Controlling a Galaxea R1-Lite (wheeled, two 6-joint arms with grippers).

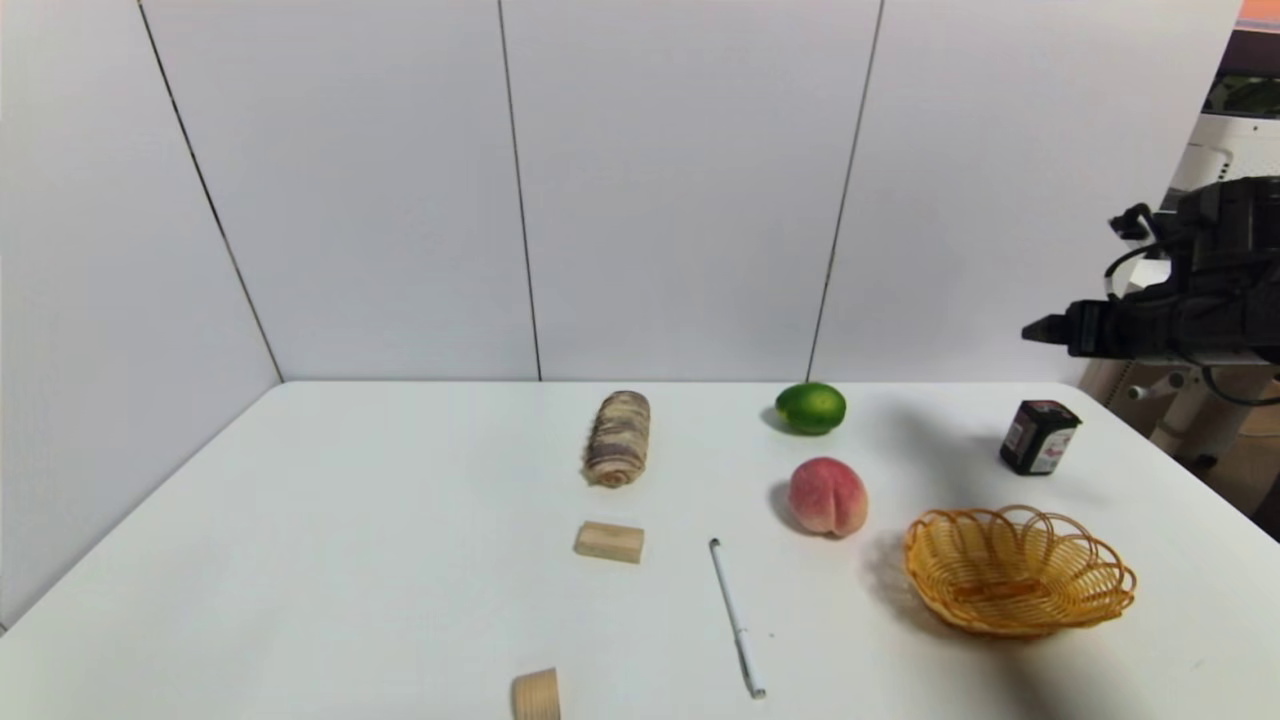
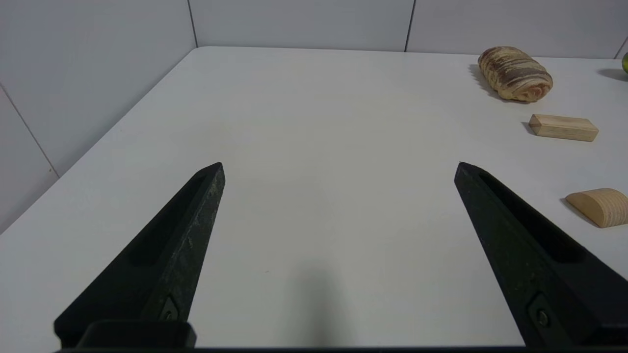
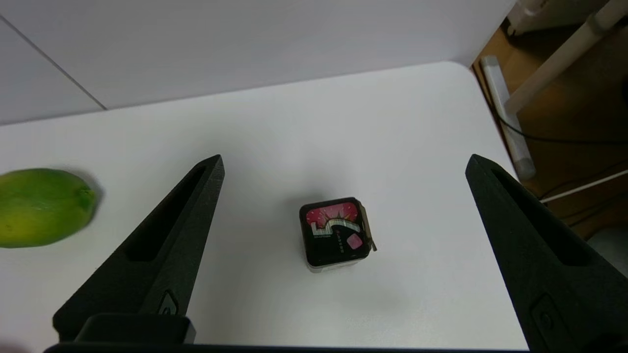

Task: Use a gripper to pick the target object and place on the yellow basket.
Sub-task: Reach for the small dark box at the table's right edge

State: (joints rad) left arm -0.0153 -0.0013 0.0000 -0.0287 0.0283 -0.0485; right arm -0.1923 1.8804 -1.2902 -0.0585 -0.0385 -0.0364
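Hovering above the target object (image 3: 336,234), right gripper (image 3: 343,164) spread wide; yellow basket (image 1: 1019,570) nearby, empty.

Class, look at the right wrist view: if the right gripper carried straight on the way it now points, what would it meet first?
Most likely the bare table or the wall beyond the target object: the small black box sits on the table between the open fingers of the right gripper, but below its path. Depth is hard to judge; the gripper is well above it.
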